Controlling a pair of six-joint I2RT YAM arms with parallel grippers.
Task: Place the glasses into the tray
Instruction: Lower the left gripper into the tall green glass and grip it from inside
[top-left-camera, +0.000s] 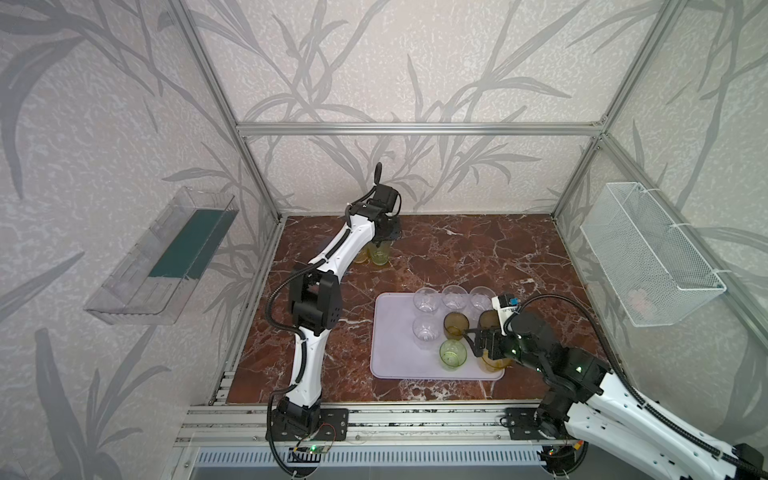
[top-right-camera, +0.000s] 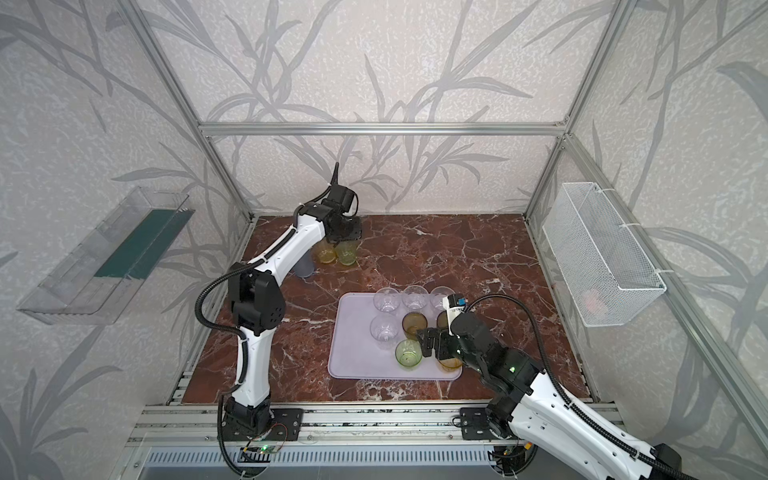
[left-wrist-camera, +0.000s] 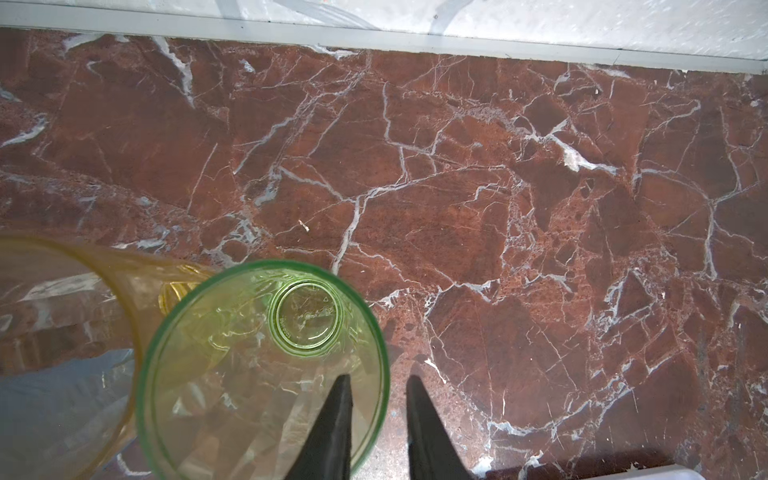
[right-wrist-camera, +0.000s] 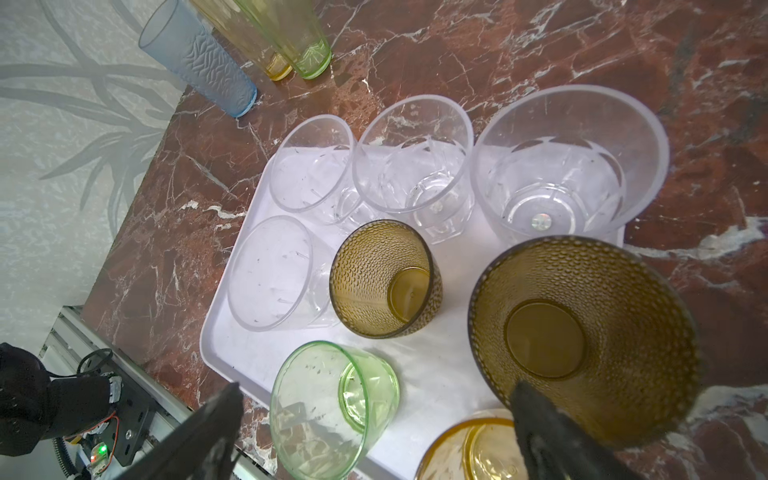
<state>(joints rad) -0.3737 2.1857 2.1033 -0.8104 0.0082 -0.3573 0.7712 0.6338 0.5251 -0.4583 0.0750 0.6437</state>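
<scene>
Red-brown marble makes the counter (top-left-camera: 457, 249), with leafy grey walls all round. Eight glasses (top-left-camera: 426, 328) stand on the lilac tray (top-left-camera: 395, 361) near the front. Three more wait far back on the left: a tall green glass (left-wrist-camera: 249, 353), a yellow glass (left-wrist-camera: 62, 291) just beside it and a blue-grey glass (top-right-camera: 305, 268). The left pincer (left-wrist-camera: 378, 378) is narrow, with one finger inside the green glass and one outside, not yet pinching the wall. The right pincer (right-wrist-camera: 376, 386) hangs wide and empty over the tray. The thin wall may slip out when lifted. Or the green glass may tip and knock the yellow one over.
</scene>
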